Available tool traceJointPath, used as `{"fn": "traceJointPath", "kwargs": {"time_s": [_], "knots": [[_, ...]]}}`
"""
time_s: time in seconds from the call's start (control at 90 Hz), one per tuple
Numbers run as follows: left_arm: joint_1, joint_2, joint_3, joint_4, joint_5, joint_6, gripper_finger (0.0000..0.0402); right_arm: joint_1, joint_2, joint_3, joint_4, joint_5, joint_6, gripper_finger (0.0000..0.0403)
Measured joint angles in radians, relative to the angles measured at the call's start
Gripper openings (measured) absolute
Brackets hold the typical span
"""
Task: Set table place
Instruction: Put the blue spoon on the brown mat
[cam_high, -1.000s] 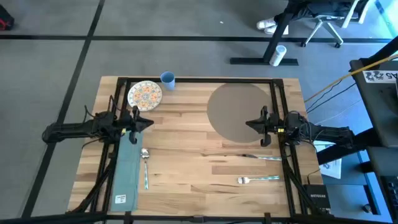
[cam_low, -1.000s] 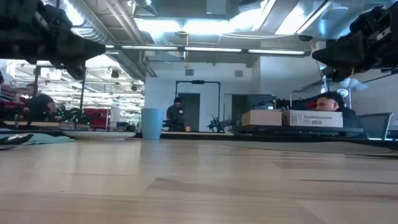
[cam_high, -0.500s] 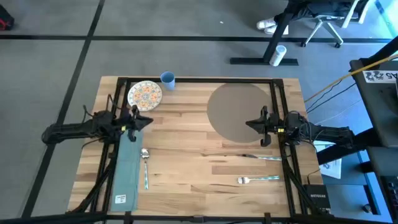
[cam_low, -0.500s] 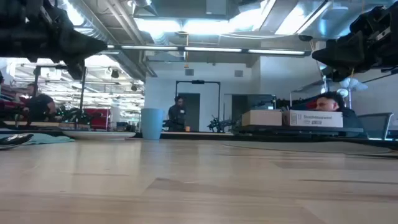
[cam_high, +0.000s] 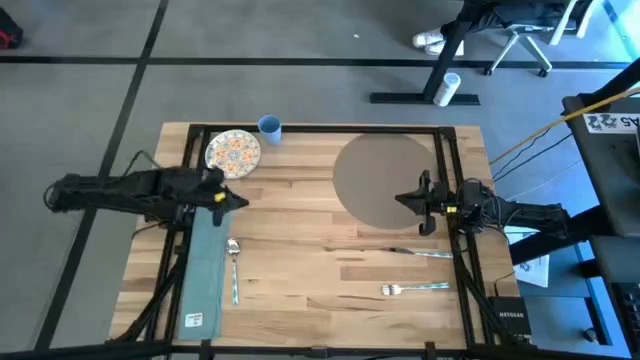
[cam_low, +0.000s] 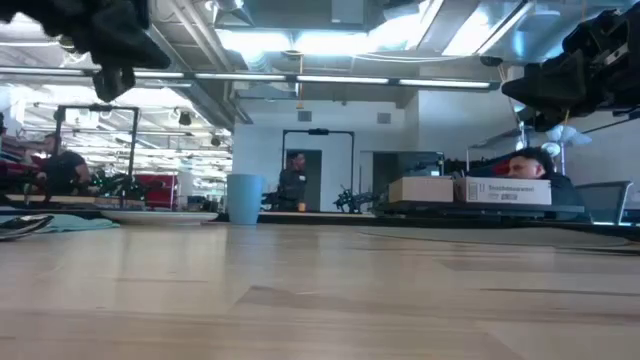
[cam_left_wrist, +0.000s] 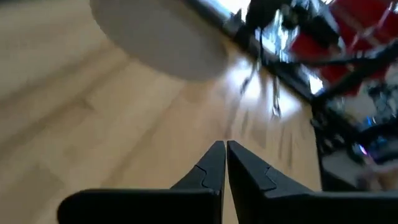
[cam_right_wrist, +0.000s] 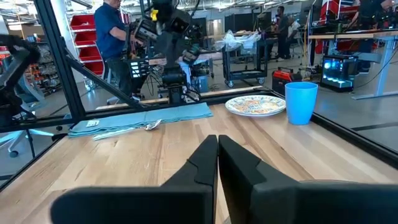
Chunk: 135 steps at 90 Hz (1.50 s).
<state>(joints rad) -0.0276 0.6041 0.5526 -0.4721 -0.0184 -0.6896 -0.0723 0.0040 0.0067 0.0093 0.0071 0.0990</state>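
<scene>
Left gripper (cam_high: 238, 201): fingers pressed together, holding nothing, raised above the desk (cam_high: 300, 280). It sits over bare wood just inboard of the far end of the teal napkin (cam_high: 203, 270), with the patterned plate (cam_high: 233, 152) beyond it near the far left corner. In the left wrist view the two dark fingertips (cam_left_wrist: 214, 163) meet at a thin seam above open planks.

Right gripper (cam_high: 403, 197): fingers closed, empty, positioned over the near right edge of the placemat (cam_high: 385, 179). The right wrist view shows its fingertips (cam_right_wrist: 208, 155) together, pointing across the desk toward the left arm.

Placemat: lies flat on the far right part of the desk, its far rim close to the black frame at the desk's far edge, its right rim under the frame rail.

Open area: a wide band of bare wood separates the two grippers.

Other items:
- blue cup (cam_high: 269, 127) at the far edge, just beside the plate
- spoon (cam_high: 233, 262) beside the napkin
- knife (cam_high: 420, 253) and fork (cam_high: 410, 289) near the right front, well apart from the placemat's centre
</scene>
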Motion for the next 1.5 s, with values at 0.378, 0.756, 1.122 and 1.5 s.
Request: {"fn": "traceJointPath", "kwargs": {"time_s": [0.378, 0.756, 1.122, 1.5], "knots": [[-0.262, 0.471, 0.132, -0.229, 0.147, -0.249, 0.0, 0.0, 0.0, 0.0, 0.0, 0.0, 0.0, 0.0], [-0.428, 0.751, 0.143, -0.36, 0.096, -0.388, 0.0, 0.0, 0.0, 0.0, 0.0, 0.0, 0.0, 0.0], [-0.428, 0.814, 0.143, -0.359, -0.04, -0.413, 0.0, 0.0, 0.0, 0.0, 0.0, 0.0, 0.0, 0.0], [-0.428, 0.814, 0.143, -0.353, -0.064, -0.467, 0.0, 0.0, 0.0, 0.0, 0.0, 0.0, 0.0, 0.0]]}}
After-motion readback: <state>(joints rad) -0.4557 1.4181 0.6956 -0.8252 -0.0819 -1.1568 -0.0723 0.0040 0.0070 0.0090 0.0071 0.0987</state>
